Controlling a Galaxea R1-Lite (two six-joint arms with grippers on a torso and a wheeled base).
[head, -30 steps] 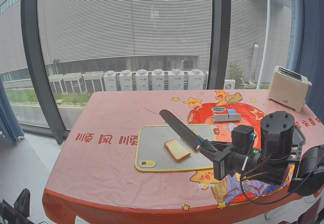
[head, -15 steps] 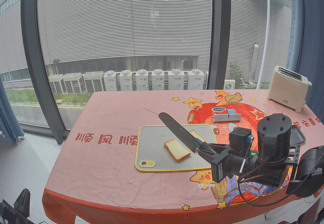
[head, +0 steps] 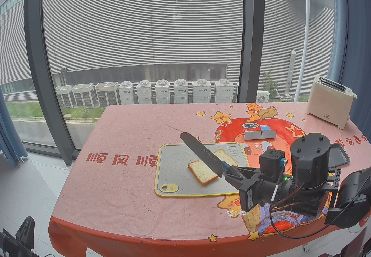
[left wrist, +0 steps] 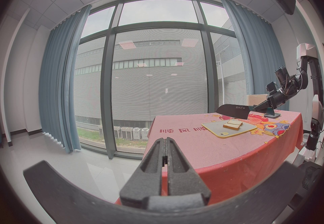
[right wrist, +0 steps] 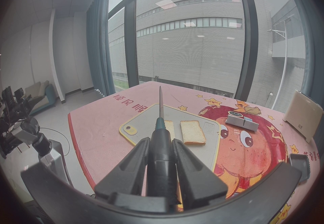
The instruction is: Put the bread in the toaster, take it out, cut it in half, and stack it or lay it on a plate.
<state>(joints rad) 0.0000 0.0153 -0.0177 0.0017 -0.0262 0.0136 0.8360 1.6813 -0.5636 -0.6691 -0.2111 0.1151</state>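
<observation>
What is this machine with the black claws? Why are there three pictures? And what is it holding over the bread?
It is a robot with two arms, and each arm ends in a claw called a gripper. One picture comes from a camera on its head, and the other two from cameras on its wrists. On the pink table there is a cutting board with two pieces of bread, a toaster at the back and a dark tray. The right gripper is shut on a knife, held above the bread. The left gripper is shut and empty, away from the table.
</observation>
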